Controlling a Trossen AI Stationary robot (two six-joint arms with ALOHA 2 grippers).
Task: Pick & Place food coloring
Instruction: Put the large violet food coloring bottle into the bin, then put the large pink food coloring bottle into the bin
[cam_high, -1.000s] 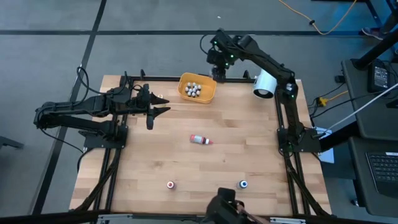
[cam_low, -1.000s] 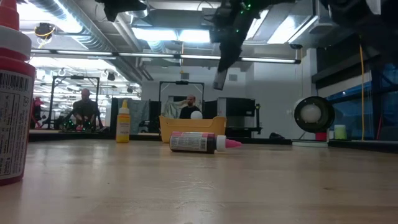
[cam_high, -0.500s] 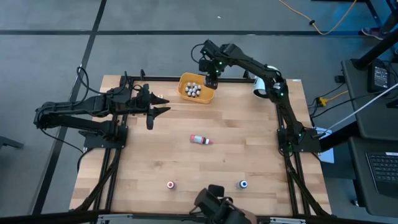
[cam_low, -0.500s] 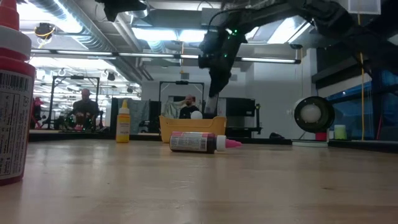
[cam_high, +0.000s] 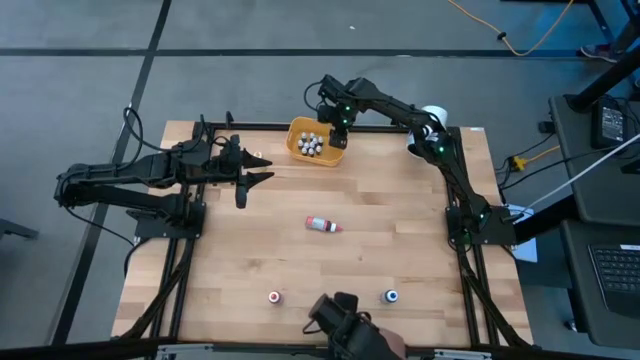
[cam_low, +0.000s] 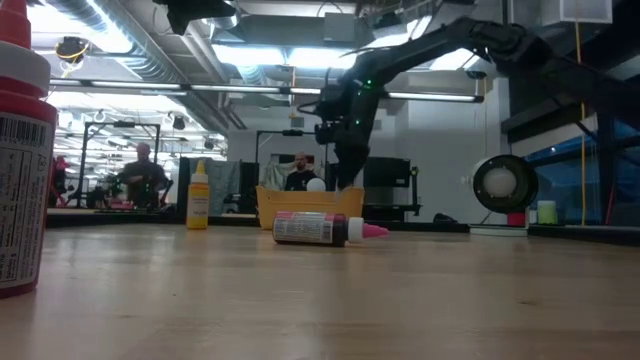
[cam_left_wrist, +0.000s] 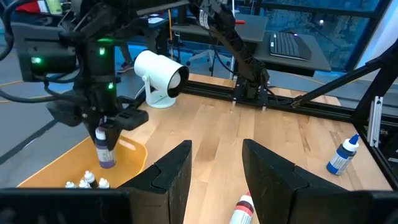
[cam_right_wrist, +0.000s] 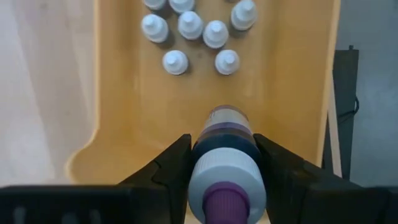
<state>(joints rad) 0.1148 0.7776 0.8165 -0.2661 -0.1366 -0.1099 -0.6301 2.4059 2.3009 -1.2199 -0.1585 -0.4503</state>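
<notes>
Pale wooden boards (cam_high: 380, 220) carry the work; from the right gripper (cam_right_wrist: 222, 163) outward, its fingers are clamped on a purple-topped food coloring bottle (cam_right_wrist: 225, 155), held over the bare near end of the orange bowl (cam_right_wrist: 292, 93), at upper centre of the high view. White-topped bottles (cam_right_wrist: 189, 25) crowd the far end; the bottle is best lowered onto the bare floor, clear of them, then freed low. A red-topped bottle (cam_high: 322, 224) lies mid-frame on the table. The left gripper (cam_high: 255, 179) waits at left, fingers apart, empty.
</notes>
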